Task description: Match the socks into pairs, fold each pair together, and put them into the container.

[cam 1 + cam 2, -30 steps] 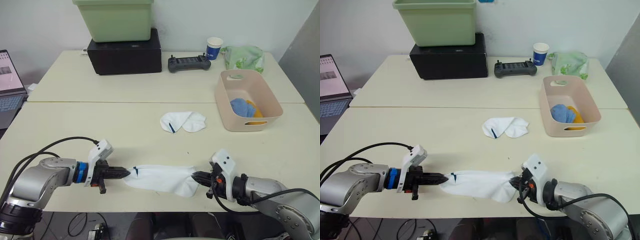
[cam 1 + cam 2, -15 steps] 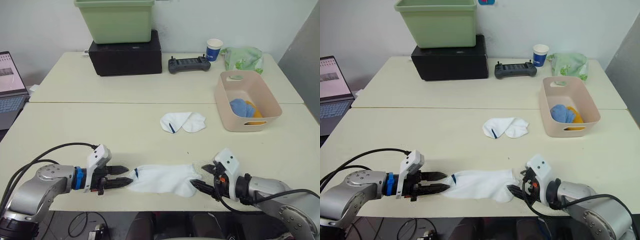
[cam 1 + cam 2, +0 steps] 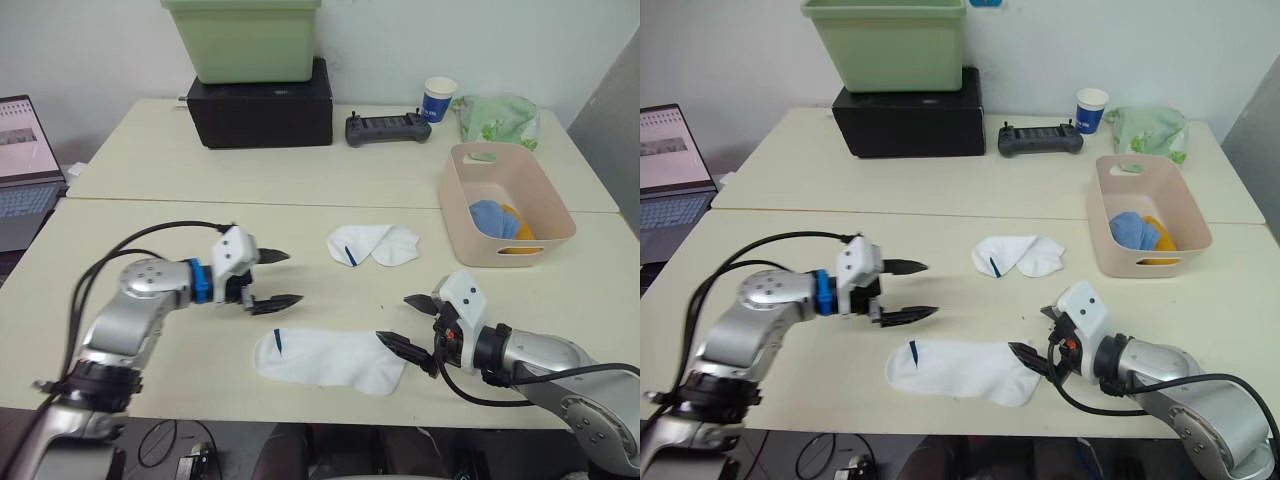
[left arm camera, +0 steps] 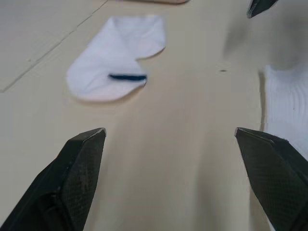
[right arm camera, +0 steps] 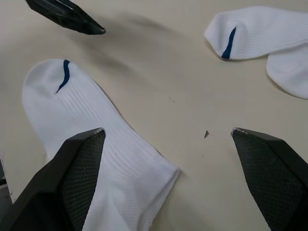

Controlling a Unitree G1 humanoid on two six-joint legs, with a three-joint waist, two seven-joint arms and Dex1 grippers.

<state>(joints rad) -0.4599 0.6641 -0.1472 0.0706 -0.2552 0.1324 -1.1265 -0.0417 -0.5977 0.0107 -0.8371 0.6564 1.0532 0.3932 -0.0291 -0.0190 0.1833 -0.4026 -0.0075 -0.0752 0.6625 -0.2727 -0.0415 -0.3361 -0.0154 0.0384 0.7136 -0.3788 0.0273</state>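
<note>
A white sock [image 3: 328, 360] with a thin dark blue mark lies flat and stretched out near the front edge of the table [image 3: 150, 230], free of both grippers. The left gripper [image 3: 272, 279] hovers just left of and beyond it, its 2 black fingers spread wide and holding nothing. The right gripper [image 3: 408, 322] sits at the sock's right end, fingers also wide apart and empty; whether the lower fingertip touches the cuff is hard to tell. A second white sock [image 3: 371, 244], folded over with the same blue mark, rests farther back near the table's middle. To the right, the pale pink tub [image 3: 548, 204] holds a light blue bundle [image 3: 492, 218] with a mustard-orange one [image 3: 514, 232] tucked beside it against the right wall. On the far table, a green plastic bin [image 3: 245, 38] stands on a black box [image 3: 262, 100].
</note>
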